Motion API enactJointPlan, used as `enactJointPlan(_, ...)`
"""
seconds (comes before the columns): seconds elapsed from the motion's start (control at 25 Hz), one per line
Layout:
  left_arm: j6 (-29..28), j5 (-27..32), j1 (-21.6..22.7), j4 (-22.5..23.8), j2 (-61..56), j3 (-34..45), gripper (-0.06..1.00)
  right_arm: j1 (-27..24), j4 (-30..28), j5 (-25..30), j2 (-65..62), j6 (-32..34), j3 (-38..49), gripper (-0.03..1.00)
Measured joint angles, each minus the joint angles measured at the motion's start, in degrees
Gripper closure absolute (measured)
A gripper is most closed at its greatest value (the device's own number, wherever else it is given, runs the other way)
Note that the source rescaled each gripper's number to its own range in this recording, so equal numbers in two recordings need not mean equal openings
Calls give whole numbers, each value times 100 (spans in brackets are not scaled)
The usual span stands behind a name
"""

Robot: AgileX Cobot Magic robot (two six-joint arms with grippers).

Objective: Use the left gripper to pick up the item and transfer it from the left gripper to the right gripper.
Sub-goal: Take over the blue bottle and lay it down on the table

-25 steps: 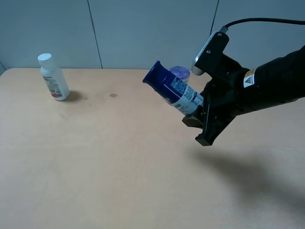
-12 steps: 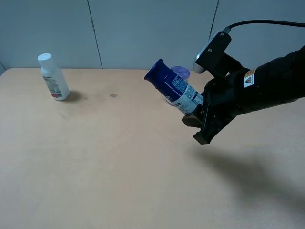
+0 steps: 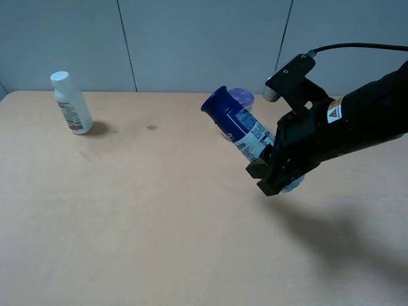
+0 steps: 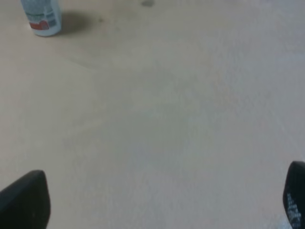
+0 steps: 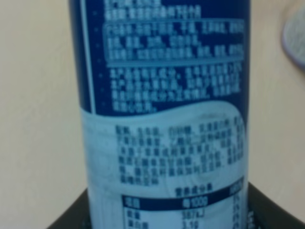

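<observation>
Exterior high: shows right gripper (image 3: 268, 167) clamped on the lower end of the item (image 3: 241, 124), clear of the table (image 3: 127, 210), blue cap tilted up toward the white bottle (image 3: 71, 103).

Left wrist: shows left gripper (image 4: 159, 202) spread wide, holding nothing.

Right wrist: fills with the item's label; catches a blurred purple-topped shape (image 5: 295, 36), possibly a container.

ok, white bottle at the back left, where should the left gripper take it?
Probably grip the white bottle around its labelled body, below the narrower cap, coming in level from the near side. It stands upright and alone, so its round sides are free, and the left gripper is open.
</observation>
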Motion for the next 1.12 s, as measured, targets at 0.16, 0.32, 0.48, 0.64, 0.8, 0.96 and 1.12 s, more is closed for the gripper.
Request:
enactJointPlan(0.16,0,0,52,-11,0,0,-2,0,-135,348,0,596,0,83)
enactJointPlan(0.32,0,0,593,-13,0,0,-2,0,-464,705,5,1528,-68,83)
enactJointPlan(0.48,0,0,1400,-13,0,0,-2,0,-1072,828,5,2689,-301,83)
enactJointPlan(0.64,0,0,1801,-13,0,0,-2,-114,-1454,964,5,3417,-335,83)
enactJointPlan(0.8,0,0,1859,-13,0,0,-2,-684,-1505,1087,5,3554,-335,83)
enactJointPlan(0.96,0,0,1866,-13,0,0,-2,-1408,-1526,1081,5,3372,-340,83)
enactJointPlan(1.12,0,0,1866,-13,0,0,-2,-2010,-1357,1064,113,2870,-340,83)
